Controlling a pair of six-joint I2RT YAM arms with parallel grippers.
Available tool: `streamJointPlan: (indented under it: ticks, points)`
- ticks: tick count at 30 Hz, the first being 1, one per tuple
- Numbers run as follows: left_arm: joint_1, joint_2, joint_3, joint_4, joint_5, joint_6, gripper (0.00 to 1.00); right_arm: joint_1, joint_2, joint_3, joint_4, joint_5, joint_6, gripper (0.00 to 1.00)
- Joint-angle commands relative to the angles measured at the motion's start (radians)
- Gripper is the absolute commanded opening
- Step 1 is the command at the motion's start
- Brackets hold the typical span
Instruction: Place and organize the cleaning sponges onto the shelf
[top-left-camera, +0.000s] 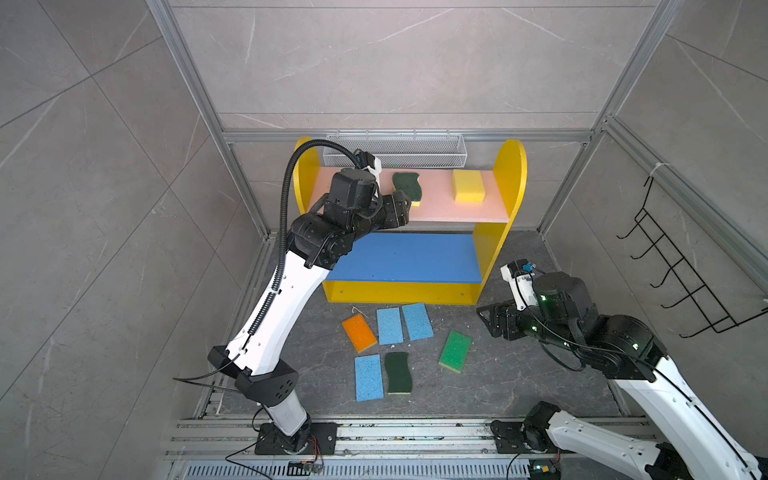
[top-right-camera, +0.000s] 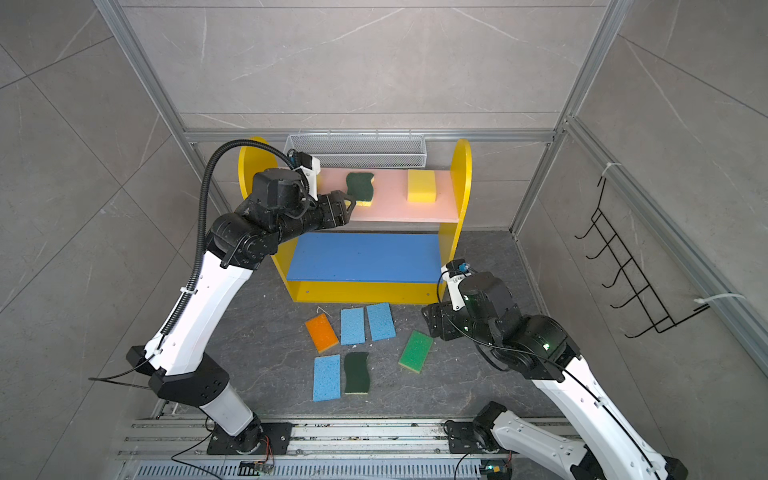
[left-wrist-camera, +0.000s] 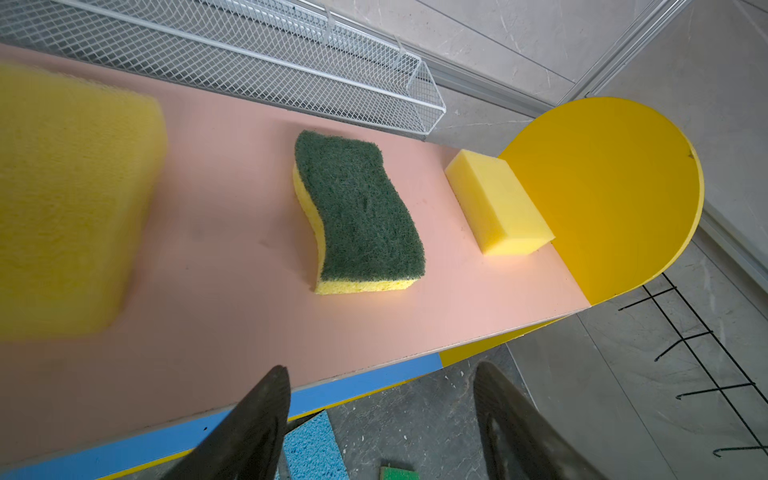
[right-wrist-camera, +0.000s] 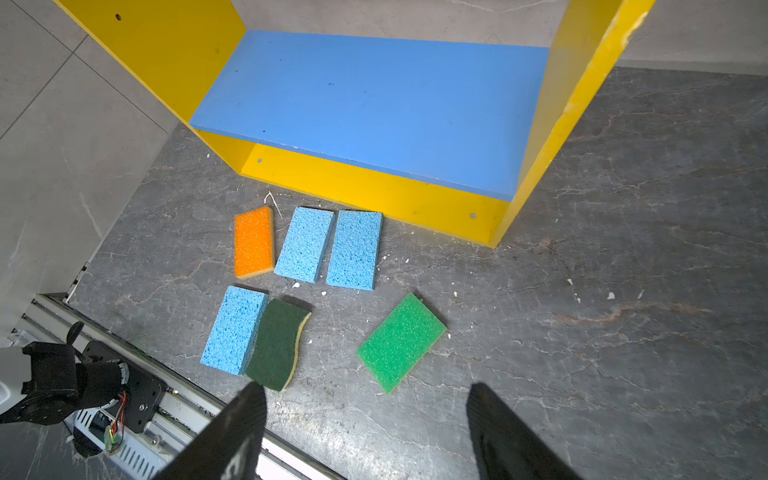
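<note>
On the shelf's (top-left-camera: 510, 174) pink upper board (top-left-camera: 440, 205) lie a wavy dark-green scourer (top-left-camera: 407, 183) and a thick yellow block (top-left-camera: 468, 185). In the left wrist view another yellow block (left-wrist-camera: 70, 199) shows blurred at the board's other end; my left arm hides it in both top views. My left gripper (top-left-camera: 404, 210) hangs open and empty at the board's front edge. The blue lower board (top-left-camera: 407, 257) is bare. On the floor lie an orange sponge (top-left-camera: 359, 332), three light-blue ones (top-left-camera: 390, 325), a dark-green scourer (top-left-camera: 398, 372) and a bright-green sponge (top-left-camera: 455, 351). My right gripper (top-left-camera: 484, 313) hovers open, right of them.
A white wire mesh basket (top-left-camera: 397, 149) hangs on the wall behind the shelf. A black wire hook rack (top-left-camera: 681, 266) is fixed to the right wall. Aluminium rails (top-left-camera: 374, 432) run along the front edge, carrying both arm bases.
</note>
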Motion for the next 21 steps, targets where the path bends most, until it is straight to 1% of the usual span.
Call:
streamJointPlan:
  ticks: [1,4,7,11,21]
  points:
    - [0.0,-0.009,-0.003,-0.023,-0.029,0.044,0.7,-0.003,0.002,0.028,-0.029,-0.013,0.022,0.77]
    - [0.0,0.019,0.035,-0.06,-0.032,0.062,0.68,-0.003,0.001,0.028,-0.032,-0.013,0.022,0.77]
    - [-0.002,0.073,0.11,-0.113,-0.012,0.08,0.67,-0.003,0.001,0.029,-0.034,-0.013,0.02,0.77]
    - [-0.005,0.136,0.19,-0.164,-0.02,0.092,0.67,-0.003,-0.001,0.028,-0.035,-0.008,0.017,0.77]
    - [-0.008,0.174,0.22,-0.185,-0.104,0.131,0.67,-0.004,-0.006,0.025,-0.046,0.015,0.007,0.77]
